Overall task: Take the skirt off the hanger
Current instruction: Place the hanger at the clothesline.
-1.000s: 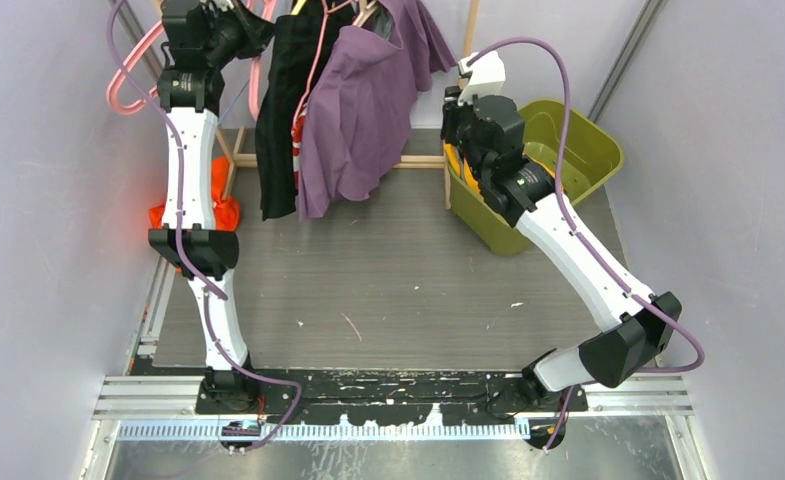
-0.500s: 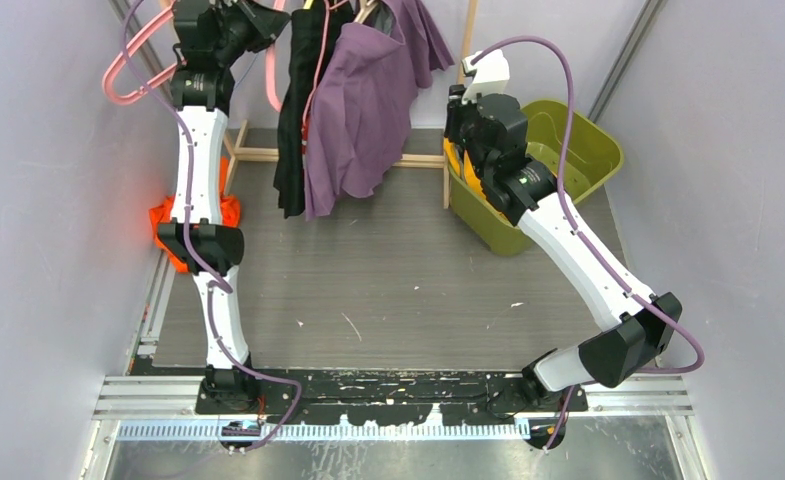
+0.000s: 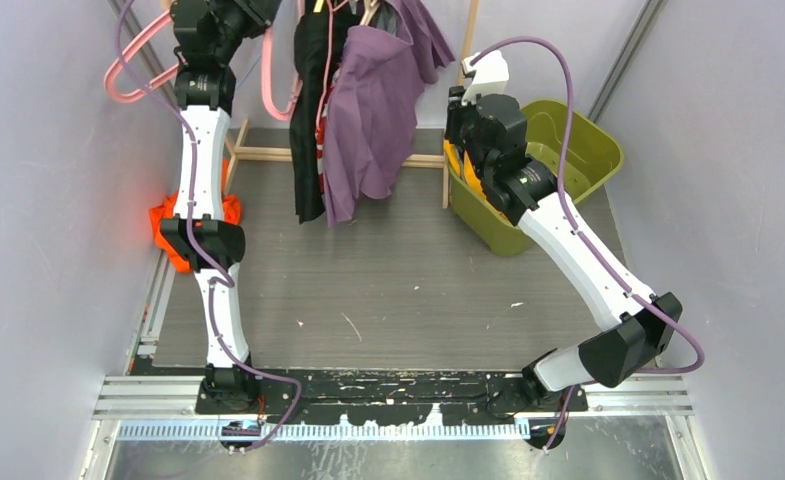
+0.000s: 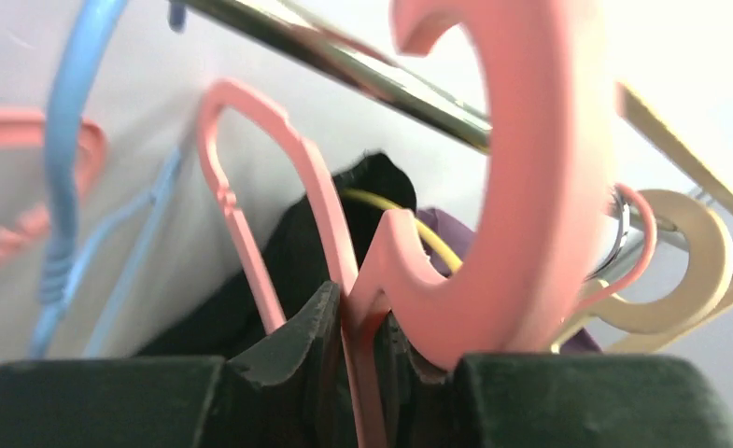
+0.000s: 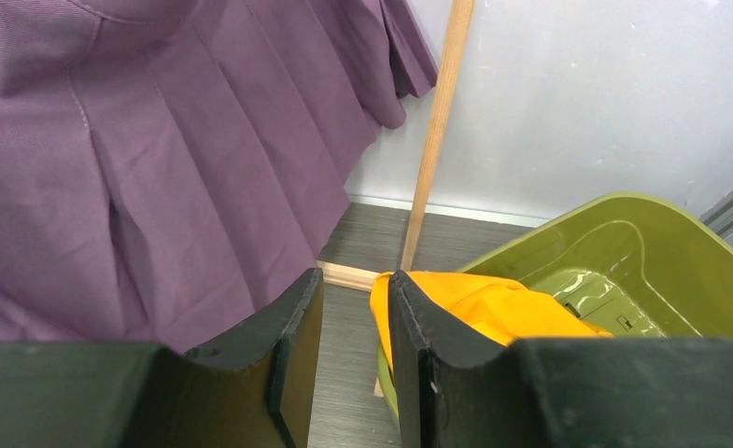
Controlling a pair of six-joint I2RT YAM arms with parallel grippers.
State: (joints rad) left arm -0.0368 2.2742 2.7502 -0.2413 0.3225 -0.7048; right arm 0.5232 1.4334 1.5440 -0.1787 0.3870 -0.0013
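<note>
A purple pleated skirt [image 3: 373,110] hangs from the rail at the top centre, next to a black garment [image 3: 313,120]. It fills the left of the right wrist view [image 5: 157,140]. My left gripper [image 3: 253,12] is up at the rail and is slightly open around the neck of a pink hanger [image 4: 521,187], whose hook is at the metal rail [image 4: 344,65]. My right gripper [image 3: 455,105] is open and empty [image 5: 355,299], just right of the skirt and apart from it.
A green bin [image 3: 583,135] with a yellow cloth [image 5: 474,299] stands at the back right, under my right wrist. The wooden rack [image 3: 268,155] has an upright post [image 5: 437,121]. An orange cloth [image 3: 168,215] lies at the left. Blue [image 4: 63,187] and cream [image 4: 689,271] hangers hang on the rail.
My left arm has shifted right along the rail with the pink hanger, and the black garment and purple skirt have swung right with it. My right arm has hardly moved.
</note>
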